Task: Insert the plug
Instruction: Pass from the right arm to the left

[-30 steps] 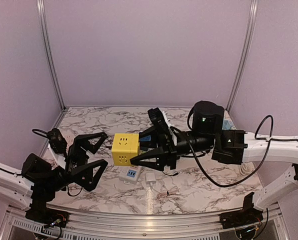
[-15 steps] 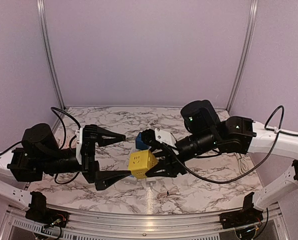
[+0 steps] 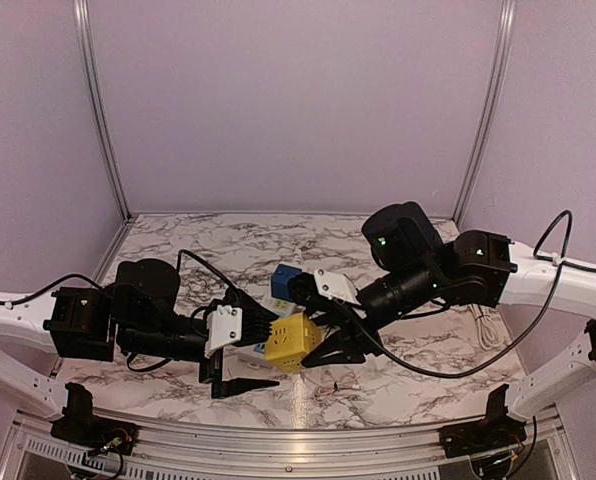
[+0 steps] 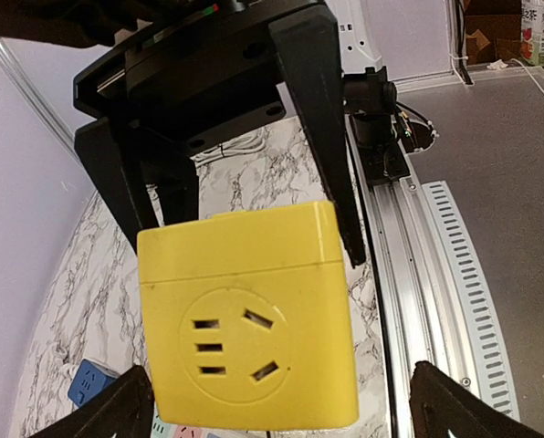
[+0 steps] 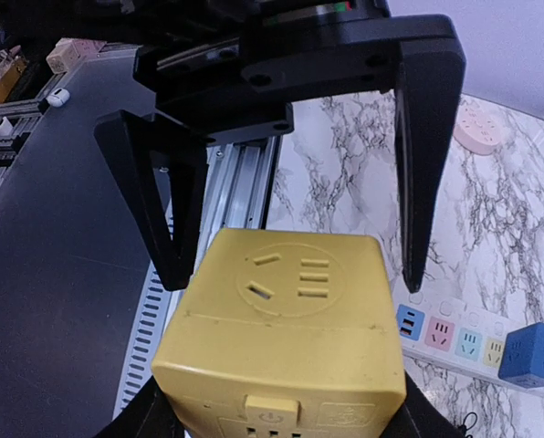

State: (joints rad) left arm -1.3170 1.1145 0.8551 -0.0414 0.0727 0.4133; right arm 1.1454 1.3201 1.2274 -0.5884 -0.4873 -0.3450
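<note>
Marble-patterned table (image 3: 178, 250) within lilac walls: yellow socket cube (image 3: 290, 340) held above it, between two facing grippers.
The right gripper (image 3: 310, 336) is partly closed on the yellow socket cube, one black finger on each side, holding it clear of the table with a socket face turned toward the left gripper (image 3: 276, 350). The left gripper stands fully spread and holds nothing; its fingers (image 5: 425, 155) are wider apart than the cube and do not touch it. A blue socket cube (image 3: 285, 280) sits just behind, and a white power strip (image 5: 455, 342) lies on the table below.
</note>
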